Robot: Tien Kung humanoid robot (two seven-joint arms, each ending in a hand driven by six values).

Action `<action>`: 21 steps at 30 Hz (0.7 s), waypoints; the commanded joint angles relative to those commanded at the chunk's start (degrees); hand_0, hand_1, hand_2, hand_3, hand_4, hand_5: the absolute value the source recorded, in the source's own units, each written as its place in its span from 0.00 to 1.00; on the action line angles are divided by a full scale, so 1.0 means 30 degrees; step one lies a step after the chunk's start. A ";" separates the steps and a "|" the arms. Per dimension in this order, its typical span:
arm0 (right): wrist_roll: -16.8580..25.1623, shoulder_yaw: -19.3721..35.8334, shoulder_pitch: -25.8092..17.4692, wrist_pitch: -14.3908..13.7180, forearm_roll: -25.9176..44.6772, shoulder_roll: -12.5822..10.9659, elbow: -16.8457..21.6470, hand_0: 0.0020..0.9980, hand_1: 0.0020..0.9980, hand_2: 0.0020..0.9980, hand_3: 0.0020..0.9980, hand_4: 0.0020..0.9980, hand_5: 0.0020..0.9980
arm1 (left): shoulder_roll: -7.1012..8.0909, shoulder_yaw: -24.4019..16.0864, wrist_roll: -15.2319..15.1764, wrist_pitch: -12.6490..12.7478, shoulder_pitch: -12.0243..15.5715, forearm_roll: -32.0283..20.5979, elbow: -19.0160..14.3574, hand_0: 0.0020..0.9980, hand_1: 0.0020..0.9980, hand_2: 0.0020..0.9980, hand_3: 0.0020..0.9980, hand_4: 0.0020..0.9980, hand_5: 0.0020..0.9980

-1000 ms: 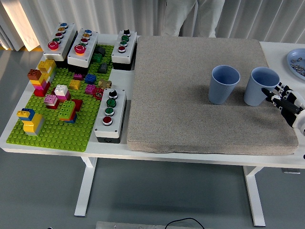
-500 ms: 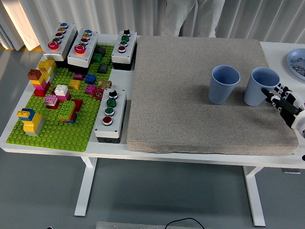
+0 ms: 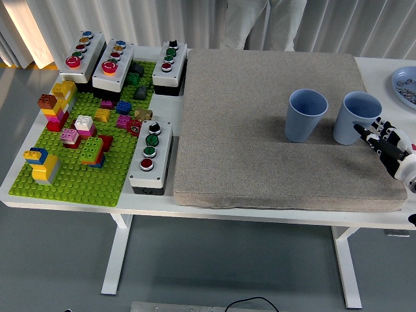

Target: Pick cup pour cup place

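Head view looks down over a white table [image 3: 78,199] on white legs above a grey floor, with pale curtains hanging behind the far edge. Nearest on the left sits one green baseplate [image 3: 71,175] covered with loose stacks of bricks in yellow, red, pink, white, blue and green, too many and too jumbled to count properly. One grey button box [image 3: 151,156] with four buttons lies at the plate's right edge, near the front. One big grey mat [image 3: 260,130] takes up the middle and right of the table. Only one robot hand shows, the right hand [image 3: 388,148], coming in low from the right edge; its fingers are stretched out and apart, clamped on nothing, tips just beside the lower side of the right cup [image 3: 354,117], and I can't tell whether they actually touch. Two blue cups stand upright on the mat, the left cup [image 3: 305,114] close beside the other but apart from it. Further back, three more button boxes [image 3: 114,63] line the far left, so four in total. One blue plate [image 3: 404,84] peeks in at the far right edge. A person in white clothes [image 3: 253,23] stands at the far side.
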 joint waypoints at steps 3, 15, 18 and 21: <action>0.0011 -0.0015 0.0083 -0.0007 0.0020 0.0005 -0.0046 0.97 0.96 1.00 0.97 0.87 0.55 | 0.0004 0.0033 -0.0002 -0.0006 -0.0001 -0.0012 0.0000 0.74 0.78 0.84 0.66 0.53 0.94; 0.0122 -0.0274 0.0227 -0.0204 -0.0156 0.0123 0.0017 0.98 0.96 1.00 0.96 0.87 0.55 | 0.0015 0.0048 0.0016 -0.0017 0.0031 0.0024 0.0000 0.74 0.78 0.84 0.66 0.53 0.94; 0.0134 -0.0321 0.0271 -0.0194 -0.0118 0.0131 -0.0032 0.98 0.96 1.00 0.96 0.87 0.54 | 0.0018 0.0021 0.0031 -0.0023 0.0050 0.0072 0.0000 0.74 0.78 0.84 0.66 0.53 0.94; 0.0131 -0.0312 0.0289 -0.0172 -0.0098 0.0131 -0.0059 0.98 0.96 1.00 0.96 0.87 0.54 | 0.0020 -0.0008 0.0034 -0.0022 0.0065 0.0103 0.0000 0.74 0.78 0.84 0.66 0.53 0.94</action>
